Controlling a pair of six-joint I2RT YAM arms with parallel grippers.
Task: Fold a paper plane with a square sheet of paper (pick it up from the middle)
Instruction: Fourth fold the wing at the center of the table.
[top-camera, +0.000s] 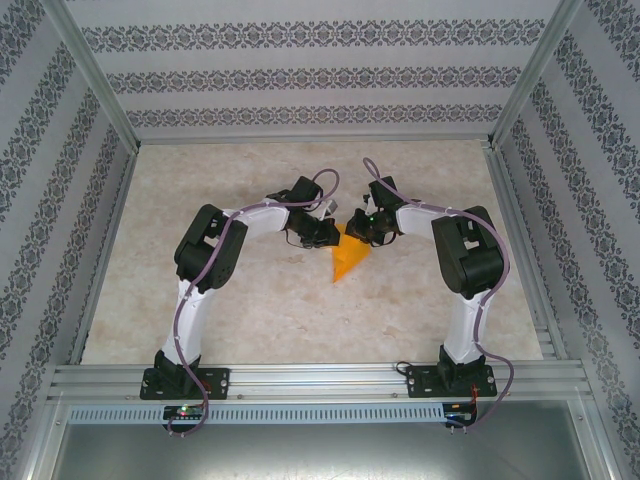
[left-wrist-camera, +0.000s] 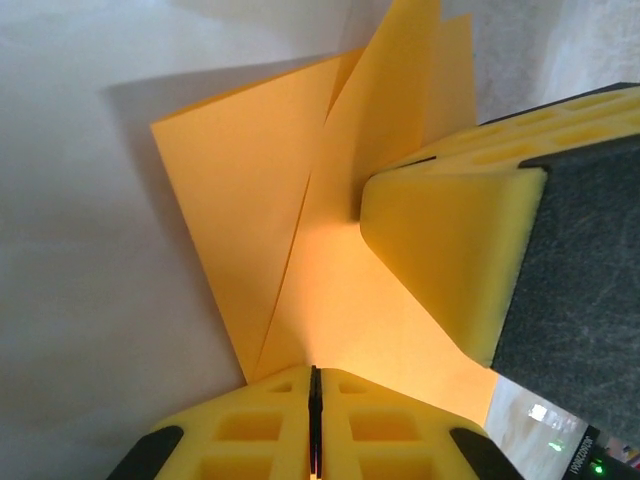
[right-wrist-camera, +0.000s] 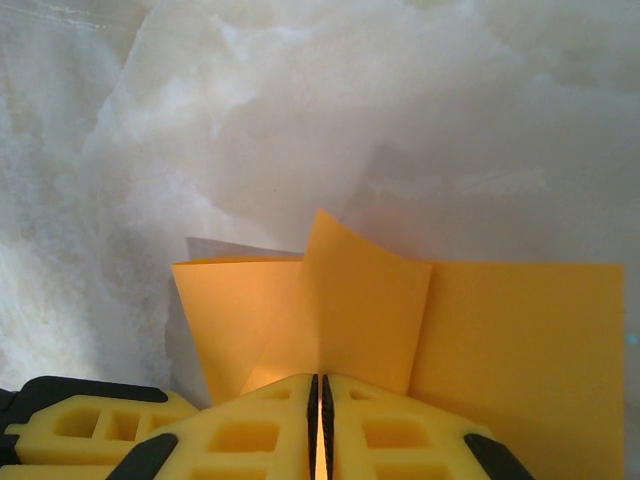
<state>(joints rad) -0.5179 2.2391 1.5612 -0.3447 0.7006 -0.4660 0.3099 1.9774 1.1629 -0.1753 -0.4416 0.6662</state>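
Top external: left jaws and right jaws pinch the folded orange-yellow paper sheet (top-camera: 347, 262) (far edge). Point aims nearward.

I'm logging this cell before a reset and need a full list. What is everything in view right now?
paper: one, orange-yellow, partly folded to a point, mid-table between the two hands
table: one, pale marbled, under the arms
patterned walls: three, white with grey bands, around the table
metal frame: one, silver, along the near edge and up the corners
left arm: one, black and white, bolted at the near edge
right arm: one, black and white, bolted at the near edge
left hand: one, yellow and black, shut on the paper
right hand: one, yellow and black, shut on the paper
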